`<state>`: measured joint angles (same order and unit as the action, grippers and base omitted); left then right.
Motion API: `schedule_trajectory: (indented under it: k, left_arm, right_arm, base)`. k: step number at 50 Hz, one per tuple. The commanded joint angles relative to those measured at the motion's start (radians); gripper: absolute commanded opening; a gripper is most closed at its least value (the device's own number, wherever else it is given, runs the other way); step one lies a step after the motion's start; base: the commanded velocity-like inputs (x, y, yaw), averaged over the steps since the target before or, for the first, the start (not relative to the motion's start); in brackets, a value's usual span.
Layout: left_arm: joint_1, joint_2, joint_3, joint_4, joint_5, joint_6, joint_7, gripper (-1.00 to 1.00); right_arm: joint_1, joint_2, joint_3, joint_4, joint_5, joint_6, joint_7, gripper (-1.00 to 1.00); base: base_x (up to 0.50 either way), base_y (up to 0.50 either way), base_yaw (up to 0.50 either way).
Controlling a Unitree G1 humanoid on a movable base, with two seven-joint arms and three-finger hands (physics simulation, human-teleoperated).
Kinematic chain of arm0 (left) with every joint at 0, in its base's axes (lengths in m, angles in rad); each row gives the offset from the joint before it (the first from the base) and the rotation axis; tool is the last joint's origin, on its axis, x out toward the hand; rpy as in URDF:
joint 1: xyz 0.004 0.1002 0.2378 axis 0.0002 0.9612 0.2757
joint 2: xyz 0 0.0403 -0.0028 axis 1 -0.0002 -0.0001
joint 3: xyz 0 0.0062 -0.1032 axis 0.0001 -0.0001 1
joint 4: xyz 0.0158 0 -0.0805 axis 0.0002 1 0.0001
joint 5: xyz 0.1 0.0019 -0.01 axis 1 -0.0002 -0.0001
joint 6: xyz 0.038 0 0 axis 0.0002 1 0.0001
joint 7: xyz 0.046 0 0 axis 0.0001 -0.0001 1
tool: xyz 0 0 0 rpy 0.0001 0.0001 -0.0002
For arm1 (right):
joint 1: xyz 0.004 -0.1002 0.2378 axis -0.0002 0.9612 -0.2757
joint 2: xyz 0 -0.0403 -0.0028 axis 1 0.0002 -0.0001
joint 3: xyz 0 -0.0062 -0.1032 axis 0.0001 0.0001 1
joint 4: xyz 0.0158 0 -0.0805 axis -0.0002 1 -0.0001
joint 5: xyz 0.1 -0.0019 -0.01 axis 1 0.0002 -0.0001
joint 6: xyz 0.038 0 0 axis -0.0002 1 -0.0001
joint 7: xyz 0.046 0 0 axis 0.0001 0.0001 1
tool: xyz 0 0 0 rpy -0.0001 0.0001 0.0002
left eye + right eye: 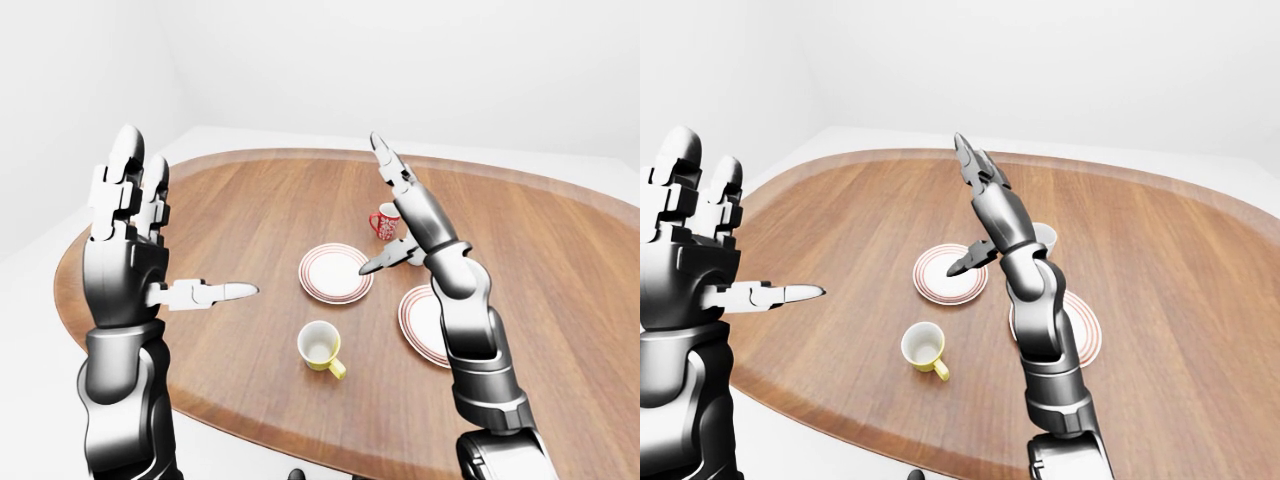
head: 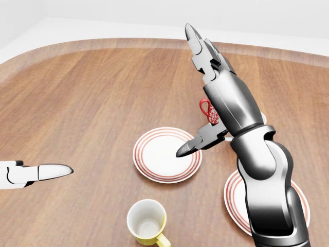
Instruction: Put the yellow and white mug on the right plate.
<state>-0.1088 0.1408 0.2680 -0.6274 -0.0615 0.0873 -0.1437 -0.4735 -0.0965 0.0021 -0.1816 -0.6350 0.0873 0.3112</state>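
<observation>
so your yellow and white mug (image 2: 147, 222) is sitting upright on the wooden table (image 2: 82, 103), near edge, handle pointing near-right, nothing touching it. your right hand (image 2: 205, 92) is raised well above the table with fingers spread wide and released, thumb poking out over the left plate (image 2: 165, 154). the forearm covers part of the right plate (image 1: 428, 322), which is right of the mug and empty where you can see it. the red patterned mug (image 1: 384, 222) sits just far of the plates, mostly hidden behind your arm in the head view. your left hand (image 1: 135, 235) is up off to the left, fingers straight and released, holding nothing, well apart from the mug.
</observation>
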Motion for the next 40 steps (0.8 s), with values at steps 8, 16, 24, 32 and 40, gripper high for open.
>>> schedule_trajectory:
  k: [8, 16, 24, 32, 40]
  left_arm:
    - [-0.053, 0.063, 0.09, -0.001, -0.066, 0.0, 0.006, 0.91]
    - [-0.054, 0.069, 0.091, -0.006, -0.076, 0.0, 0.012, 0.91]
    - [-0.05, 0.067, 0.085, -0.008, -0.074, 0.0, 0.012, 0.91]
    - [-0.047, 0.065, 0.083, -0.004, -0.072, 0.0, 0.009, 0.91]
    - [-0.047, 0.064, 0.082, -0.001, -0.069, 0.0, 0.006, 0.91]
  right_arm:
    - [0.094, 0.141, 0.194, 0.251, -0.328, 0.0, 0.068, 1.0]
    - [0.108, 0.167, 0.188, 0.299, -0.348, 0.0, 0.046, 1.0]
    - [0.119, 0.174, 0.193, 0.312, -0.354, 0.0, 0.037, 1.0]
    - [0.128, 0.183, 0.2, 0.346, -0.35, 0.0, 0.009, 1.0]
    - [0.14, 0.193, 0.211, 0.401, -0.339, 0.0, -0.032, 1.0]
  base:
    - [0.0, 0.0, 0.0]
    - [0.0, 0.0, 0.0]
    - [0.0, 0.0, 0.0]
    - [0.0, 0.0, 0.0]
    - [0.0, 0.0, 0.0]
